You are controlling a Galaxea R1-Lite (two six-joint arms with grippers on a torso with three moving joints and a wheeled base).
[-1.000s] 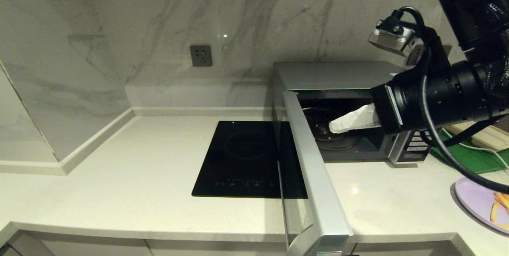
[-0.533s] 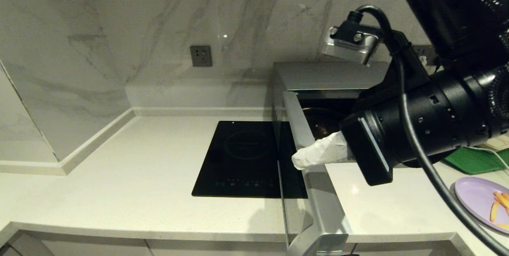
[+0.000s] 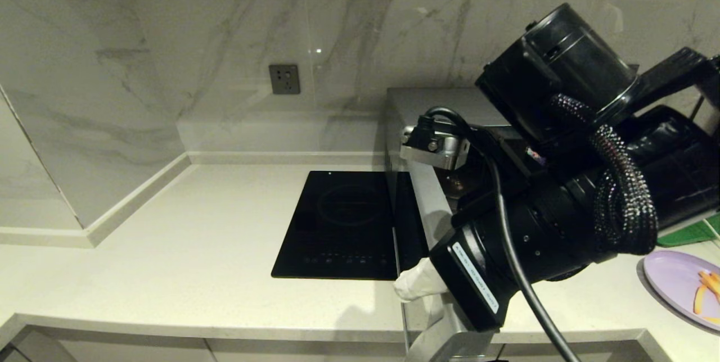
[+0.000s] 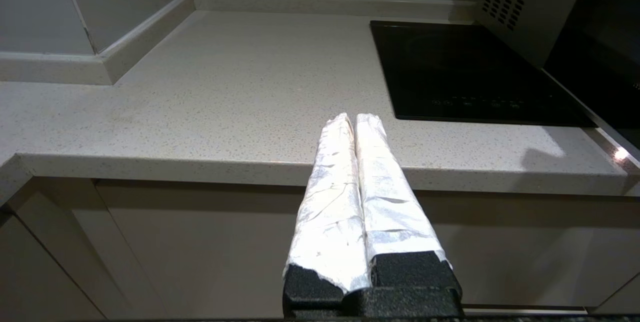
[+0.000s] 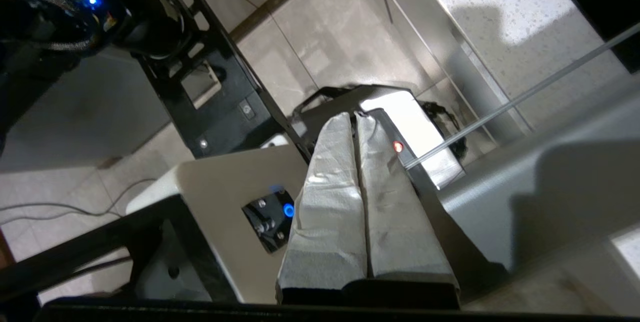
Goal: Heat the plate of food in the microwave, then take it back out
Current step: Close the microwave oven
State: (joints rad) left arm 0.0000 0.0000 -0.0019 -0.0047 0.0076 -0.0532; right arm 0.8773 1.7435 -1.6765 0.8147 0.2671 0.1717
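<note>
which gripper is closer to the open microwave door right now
Right. The right gripper is right at the microwave door, by its outer end; the left gripper is held above counter height, well away.

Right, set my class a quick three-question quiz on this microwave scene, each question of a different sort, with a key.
1. Where is the plate of food?
2. The door of the microwave stands: A shut, B open, C taken off.
3. True or false: the right gripper holds the plate of food.

Key
1. On the counter, to the right, outside the microwave.
2. B.
3. False: its jaws are shut on nothing, near the door's outer edge.
</note>
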